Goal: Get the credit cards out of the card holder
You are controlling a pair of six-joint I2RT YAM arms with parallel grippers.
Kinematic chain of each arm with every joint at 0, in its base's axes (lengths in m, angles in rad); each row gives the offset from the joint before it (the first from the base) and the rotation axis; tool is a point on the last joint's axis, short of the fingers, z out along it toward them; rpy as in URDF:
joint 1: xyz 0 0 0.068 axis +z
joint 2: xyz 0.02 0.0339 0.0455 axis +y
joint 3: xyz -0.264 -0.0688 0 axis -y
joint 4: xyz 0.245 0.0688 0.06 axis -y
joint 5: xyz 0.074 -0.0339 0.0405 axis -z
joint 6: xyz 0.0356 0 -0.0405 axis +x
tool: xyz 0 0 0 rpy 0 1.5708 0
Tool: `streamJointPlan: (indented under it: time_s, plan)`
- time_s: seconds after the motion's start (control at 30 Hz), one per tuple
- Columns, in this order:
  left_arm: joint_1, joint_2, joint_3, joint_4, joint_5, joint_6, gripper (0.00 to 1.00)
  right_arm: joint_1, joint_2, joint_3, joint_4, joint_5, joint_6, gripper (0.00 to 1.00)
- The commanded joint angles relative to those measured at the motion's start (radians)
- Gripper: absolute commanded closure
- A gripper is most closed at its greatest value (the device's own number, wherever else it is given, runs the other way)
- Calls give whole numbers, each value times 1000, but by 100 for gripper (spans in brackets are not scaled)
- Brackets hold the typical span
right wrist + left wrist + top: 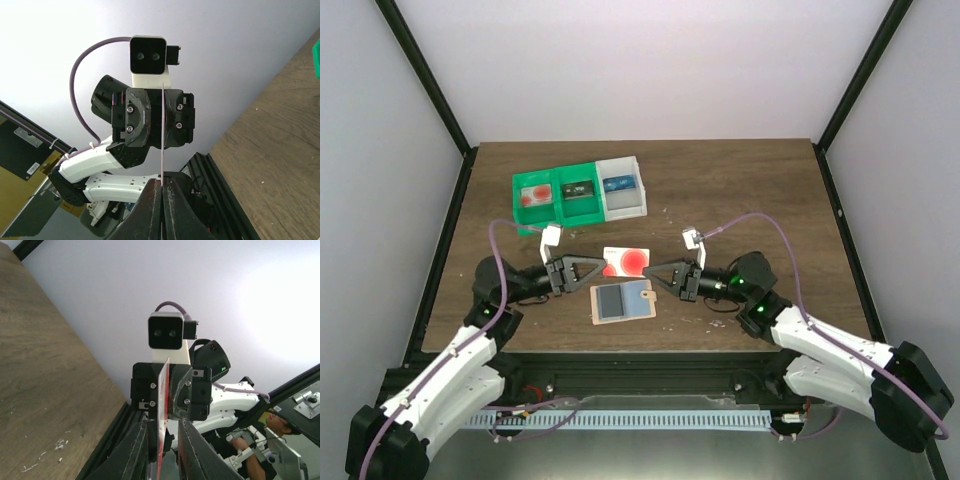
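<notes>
A thin red and white plastic card [626, 262] is held flat in the air above the brown wooden table [740, 200], between the two grippers, which point at each other. The right gripper [650, 270] is closed upon the card's right edge; in the right wrist view its fingertips [156, 192] are seen pressed together with the card (edge-on there) pinched between them. The left gripper [603, 266] is set at the card's left edge. In the left wrist view its fingers [135, 450] are seen a little apart, with the card [163, 405] between them and a narrow gap on one side; whether the card is gripped there cannot be told.

The flat tan card holder with a grey-blue pocket panel [622, 302] lies on the table just in front of the held card, apart from both grippers.

Farther back, a green plastic tray [525, 228] and a white plastic tray [622, 163] are placed side by side. A second red and white card [533, 197] and a dark card [579, 190] lie in the green tray's two compartments, and a blue card [620, 184] lies in the white tray.
</notes>
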Motion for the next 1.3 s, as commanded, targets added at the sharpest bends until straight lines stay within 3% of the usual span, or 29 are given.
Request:
streamJointPlan:
  time_s: [0.0, 0.2, 0.43, 0.53, 0.67, 0.8, 0.87, 1.03, 1.27]
  plan:
    - [0, 3, -6, 75, -28, -51, 80, -7, 4, -8, 95, 32, 68, 100]
    - [0, 20, -23, 98, -24, -60, 100, -6, 20, -25, 119, 34, 90, 100]
    - [0, 27, -26, 112, -31, -53, 100, -6, 8, -30, 83, 49, 73, 96]
    - [1, 21, -24, 86, -59, -36, 100, -7, -13, -33, 38, 77, 57, 80]
    - [21, 35, 4, -23, -82, 18, 100, -7, -59, -32, -49, 117, 16, 50]
    - [109, 94, 63, -125, -23, 94, 100, -7, -129, -34, -146, 140, -28, 3]
    - [172, 122, 79, -139, 9, 105, 100, -7, -161, -37, -188, 147, -46, 0]
    - [295, 256, 193, -361, -1, 268, 100, -7, -208, -18, -347, 171, -124, 0]
    - [506, 392, 320, -438, 24, 356, 100, -7, -270, 17, -477, 175, -206, 0]
